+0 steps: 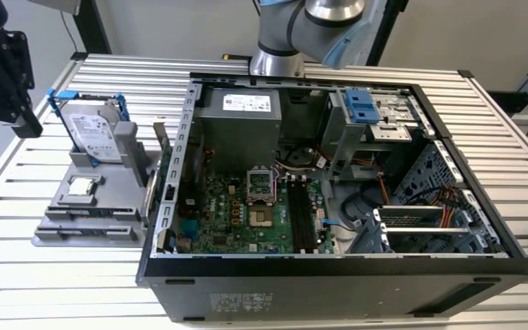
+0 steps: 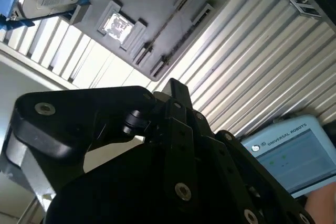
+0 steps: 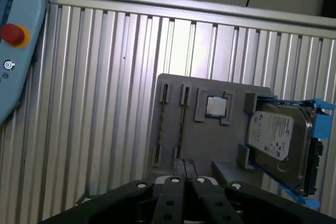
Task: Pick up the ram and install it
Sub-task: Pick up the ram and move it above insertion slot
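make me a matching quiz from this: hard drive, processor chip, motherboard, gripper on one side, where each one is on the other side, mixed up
1 hard drive
2 processor chip
3 motherboard
4 gripper

a inside the open computer case
b in the air at the exterior view's left
c lying flat on the grey holder
d standing upright in a blue frame

Pairs: 1-d, 2-c, 3-a, 4-b

Robotics lab, slatted aluminium workbench, opened computer case, grey parts fixture, robot teach pendant
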`<state>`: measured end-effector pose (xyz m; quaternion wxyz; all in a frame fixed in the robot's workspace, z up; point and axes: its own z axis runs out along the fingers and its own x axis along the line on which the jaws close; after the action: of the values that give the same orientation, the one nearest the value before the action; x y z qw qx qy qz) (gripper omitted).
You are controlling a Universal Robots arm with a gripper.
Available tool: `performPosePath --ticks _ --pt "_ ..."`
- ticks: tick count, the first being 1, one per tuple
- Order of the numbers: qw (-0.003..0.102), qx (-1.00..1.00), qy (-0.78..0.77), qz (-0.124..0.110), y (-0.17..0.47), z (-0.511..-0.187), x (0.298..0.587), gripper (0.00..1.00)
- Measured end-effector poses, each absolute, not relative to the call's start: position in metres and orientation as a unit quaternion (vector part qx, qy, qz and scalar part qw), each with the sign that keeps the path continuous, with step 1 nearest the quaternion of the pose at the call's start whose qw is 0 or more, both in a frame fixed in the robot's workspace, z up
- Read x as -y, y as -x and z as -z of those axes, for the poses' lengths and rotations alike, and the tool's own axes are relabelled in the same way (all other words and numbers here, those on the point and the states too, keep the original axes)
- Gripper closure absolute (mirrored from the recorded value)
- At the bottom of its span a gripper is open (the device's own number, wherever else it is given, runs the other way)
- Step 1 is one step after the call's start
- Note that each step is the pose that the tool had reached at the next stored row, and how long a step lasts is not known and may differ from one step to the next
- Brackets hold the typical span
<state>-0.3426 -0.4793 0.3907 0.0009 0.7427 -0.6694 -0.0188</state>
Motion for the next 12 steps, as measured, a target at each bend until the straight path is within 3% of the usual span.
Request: performPosePath --ticks 5,6,12 --pt "0.001 0.669 -0.743 0.019 0.3435 -0.3906 0.4793 1.00" --pt "0.001 0.669 -0.743 0.019 0.3437 -0.3906 0.4793 0.00" --pt "0.001 0.669 -0.743 0.019 0.3448 -0.3906 0.4793 0.00"
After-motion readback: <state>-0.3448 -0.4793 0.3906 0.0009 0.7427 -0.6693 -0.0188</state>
